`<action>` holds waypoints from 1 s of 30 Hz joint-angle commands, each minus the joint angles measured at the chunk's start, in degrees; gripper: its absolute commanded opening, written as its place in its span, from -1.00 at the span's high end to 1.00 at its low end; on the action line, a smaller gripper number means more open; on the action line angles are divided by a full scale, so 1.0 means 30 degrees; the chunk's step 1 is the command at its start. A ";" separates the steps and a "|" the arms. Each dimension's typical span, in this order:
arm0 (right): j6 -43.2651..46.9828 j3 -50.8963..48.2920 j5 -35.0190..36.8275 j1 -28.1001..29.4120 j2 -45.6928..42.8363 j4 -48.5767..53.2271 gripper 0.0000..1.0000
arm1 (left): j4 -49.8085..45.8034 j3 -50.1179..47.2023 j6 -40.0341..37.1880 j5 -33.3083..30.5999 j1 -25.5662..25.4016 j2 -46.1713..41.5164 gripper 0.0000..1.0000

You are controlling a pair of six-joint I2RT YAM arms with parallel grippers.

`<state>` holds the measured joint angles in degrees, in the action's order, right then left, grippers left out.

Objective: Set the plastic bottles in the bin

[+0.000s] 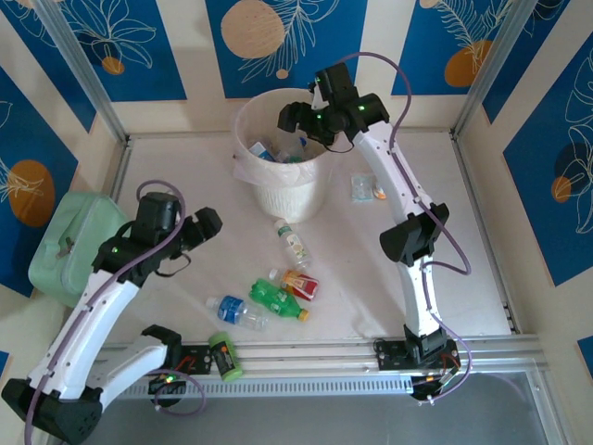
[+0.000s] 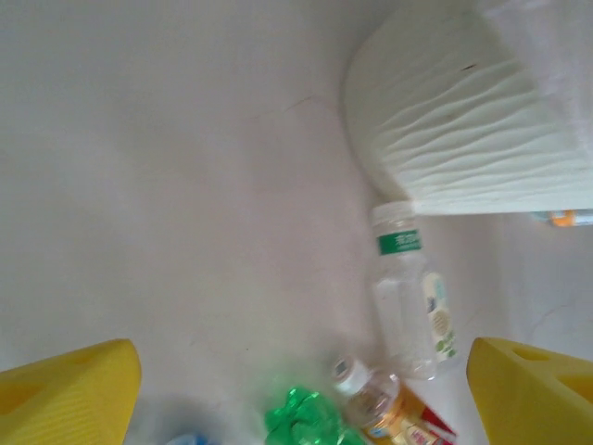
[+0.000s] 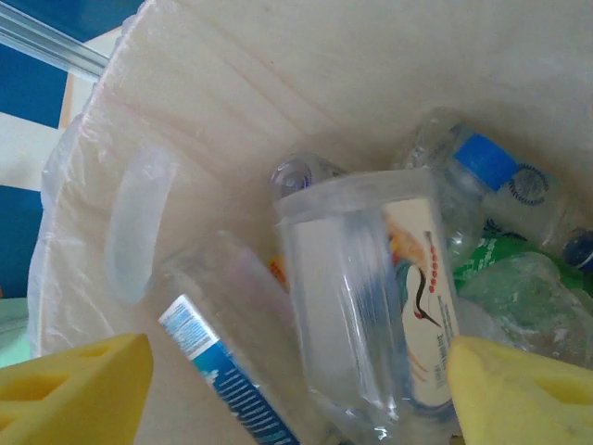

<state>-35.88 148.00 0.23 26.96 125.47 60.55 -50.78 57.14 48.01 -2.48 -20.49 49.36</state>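
Note:
My right gripper hangs over the mouth of the white ribbed bin. It is open above a clear bottle with a crane label, and the yellow fingers stand wide apart. More bottles lie in the bin: one blue-labelled, one blue-capped, one green. My left gripper is open and empty over the table. Below it lie a clear green-labelled bottle, a red-labelled one, a green one and a blue-labelled one.
A pale green boxy container sits at the left edge. A short green-and-black cylinder lies on the front rail. A small orange-capped bottle rests right of the bin. Aluminium frame rails border the table.

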 commanded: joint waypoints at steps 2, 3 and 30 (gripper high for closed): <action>0.0206 0.1363 -0.0077 0.0021 -0.0724 0.0381 -0.70 | -0.3741 -0.0895 0.1316 -0.1078 0.0186 -0.1292 -0.79; 0.0211 0.1518 -0.0025 0.0069 -0.0997 0.0587 -0.70 | -0.4043 -0.1216 0.1640 -0.0980 0.0180 -0.1596 -0.76; -0.2735 -2.1662 0.4736 0.8258 -1.8012 -0.3802 -0.68 | 0.0032 -0.8369 1.0227 0.2700 0.0174 -0.1064 -0.39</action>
<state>-40.53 86.06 12.16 50.94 75.88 50.06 -53.01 32.95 75.99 4.08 -20.47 44.66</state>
